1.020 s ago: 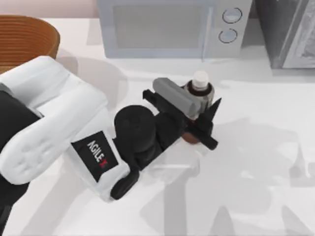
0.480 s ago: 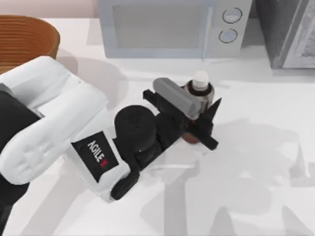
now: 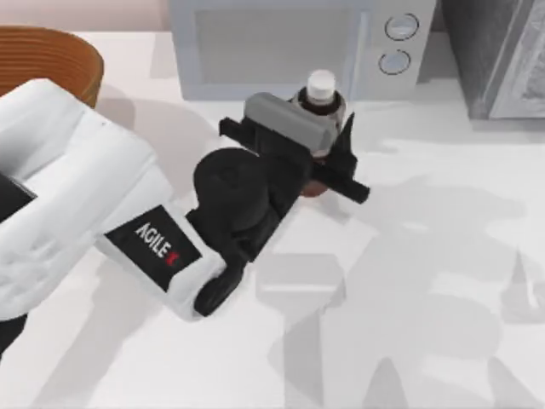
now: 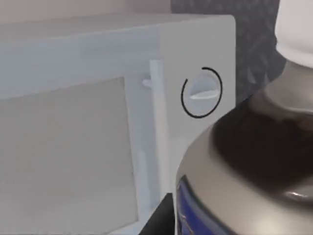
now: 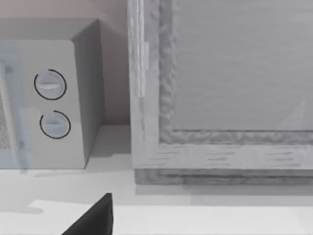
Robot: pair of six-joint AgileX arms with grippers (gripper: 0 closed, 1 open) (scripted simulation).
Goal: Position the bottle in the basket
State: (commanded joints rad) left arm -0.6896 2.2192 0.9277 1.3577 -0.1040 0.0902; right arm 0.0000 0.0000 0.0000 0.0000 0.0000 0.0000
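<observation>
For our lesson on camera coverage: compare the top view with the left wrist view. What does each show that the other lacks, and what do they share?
Top view alone: the basket at the table's far left corner, the white table, part of the left arm, and the left end effector closed around the bottle, which stands upright in its grip.

Left wrist view alone: a blue patch on the bottle's grey label, seen from close up.

Both: the bottle with its white cap, and the microwave with its round dial behind it.
</observation>
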